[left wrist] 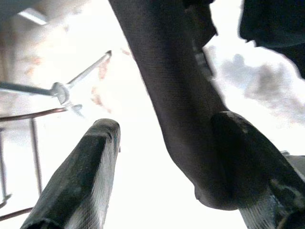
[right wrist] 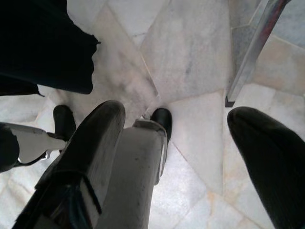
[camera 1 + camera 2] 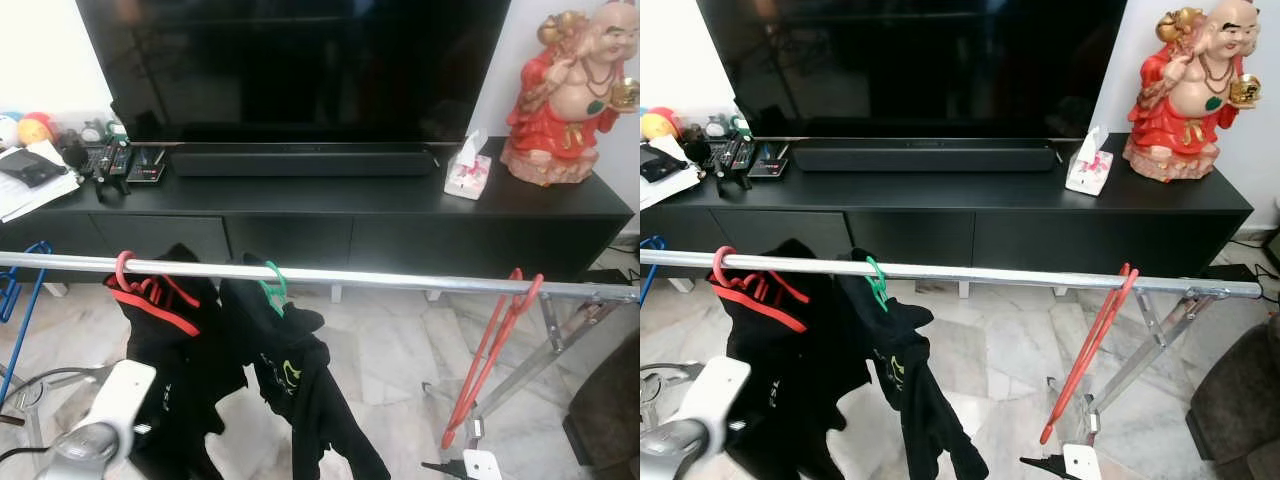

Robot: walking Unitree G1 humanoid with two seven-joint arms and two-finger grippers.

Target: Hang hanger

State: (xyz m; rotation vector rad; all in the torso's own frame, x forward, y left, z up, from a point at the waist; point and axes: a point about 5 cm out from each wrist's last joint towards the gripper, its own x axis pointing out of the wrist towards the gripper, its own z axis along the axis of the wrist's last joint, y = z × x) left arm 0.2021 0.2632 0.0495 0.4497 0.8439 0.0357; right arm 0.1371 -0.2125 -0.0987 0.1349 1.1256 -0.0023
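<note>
Red hanger (image 3: 487, 352) hooked on rail (image 3: 400, 279), right end, hanging free. Both my jaws spread, holding nothing, low by the floor. Looks hung; only my right arm clear of the clothes (image 3: 180, 360).

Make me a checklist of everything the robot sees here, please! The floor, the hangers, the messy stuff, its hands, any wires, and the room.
Surface: pale marble floor under a silver rail.
Job's things: red hanger hooked on the rail, bare; pink hanger and green hanger each carry black clothes.
Clutter: remotes, papers and toys on the black TV cabinet; tissue box.
Grippers: left gripper open, dark cloth hanging between its fingers; right gripper open, holding nothing, above the floor.
Cables: dark cable beside the cabinet's right end.
Surroundings: big TV, soundbar, red figurine.
</note>
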